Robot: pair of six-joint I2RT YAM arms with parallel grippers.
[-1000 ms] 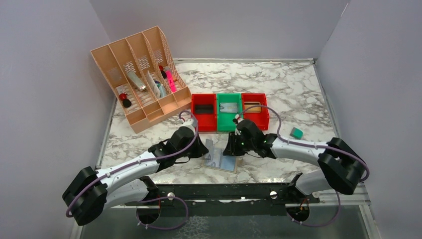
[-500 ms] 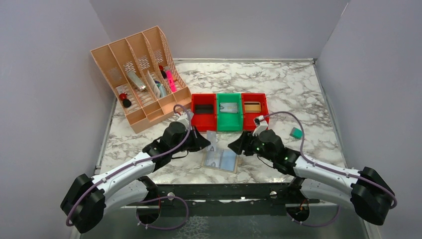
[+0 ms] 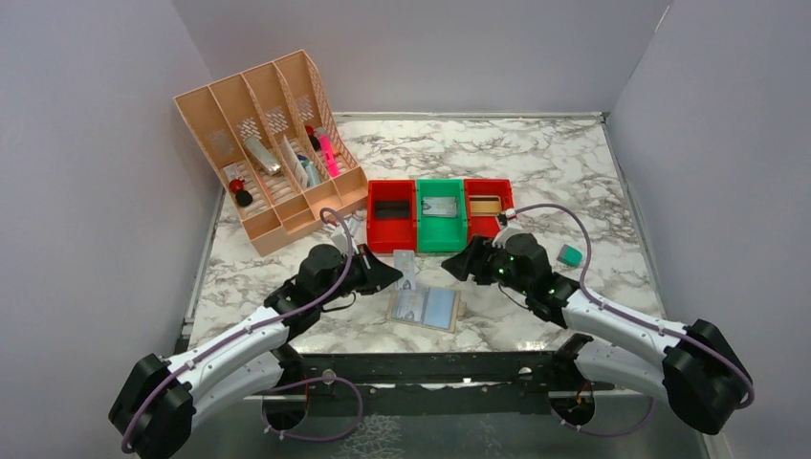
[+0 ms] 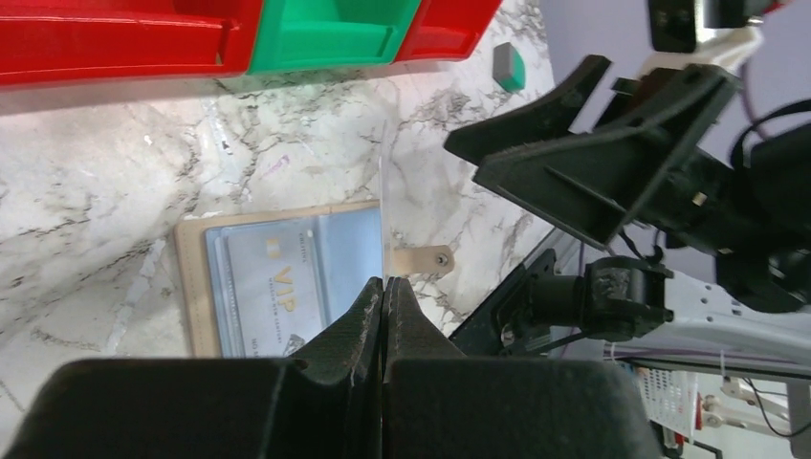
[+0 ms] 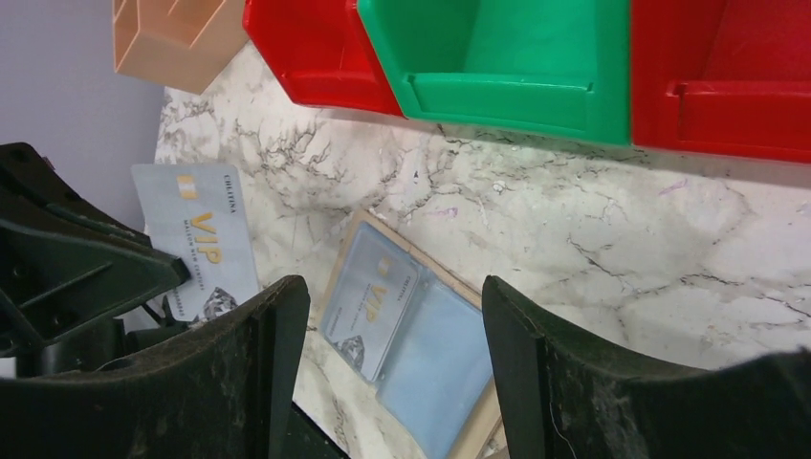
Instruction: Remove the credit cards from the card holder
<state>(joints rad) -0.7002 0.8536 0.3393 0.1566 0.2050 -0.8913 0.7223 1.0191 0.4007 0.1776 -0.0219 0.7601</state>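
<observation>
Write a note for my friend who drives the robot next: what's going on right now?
Left gripper: shut on a VIP card, held up off the table.
Right gripper: open and empty, hovering beside the card holder.
The card holder lies open on the table with a second VIP card inside.
Done: one card is out.
Left: set that card down, then pull out the second one.

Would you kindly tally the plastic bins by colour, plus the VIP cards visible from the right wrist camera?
Red bins: 2
Green bin: 1
VIP cards: 2, one pinched in the left hand, one in the card holder
Total: 5
</observation>
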